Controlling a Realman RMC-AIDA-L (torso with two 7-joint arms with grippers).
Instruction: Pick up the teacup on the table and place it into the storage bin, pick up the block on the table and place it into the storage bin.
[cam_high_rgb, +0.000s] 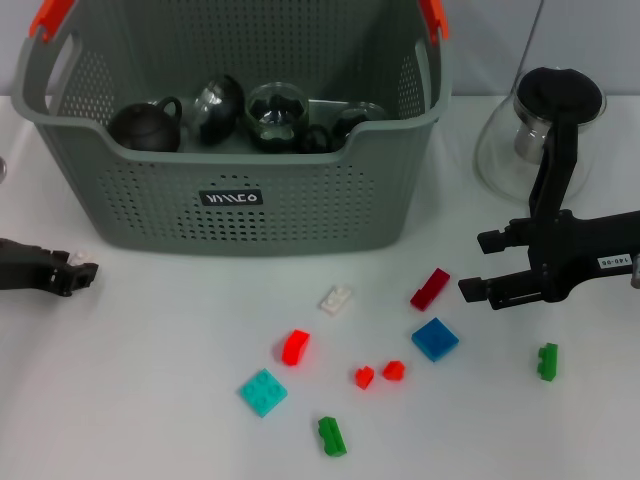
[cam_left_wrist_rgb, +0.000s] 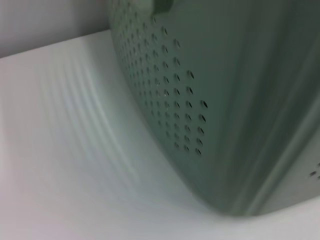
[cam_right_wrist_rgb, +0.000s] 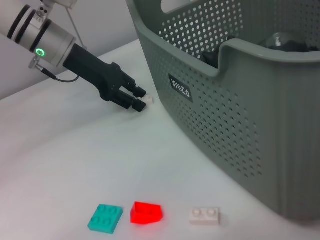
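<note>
Head view: storage bin at 12 o'clock on counter; left hand at 9, closing on white block; right hand at 3, fingers apart. Risk: small block slipping before bin rim.

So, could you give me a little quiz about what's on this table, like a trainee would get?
1. True or false: the storage bin already holds dark teaware.
2. Which one is closing on a small white block: the left claw or the right claw?
3. How many green blocks lie on the table?
Key: 1 true; 2 left claw; 3 two.
</note>
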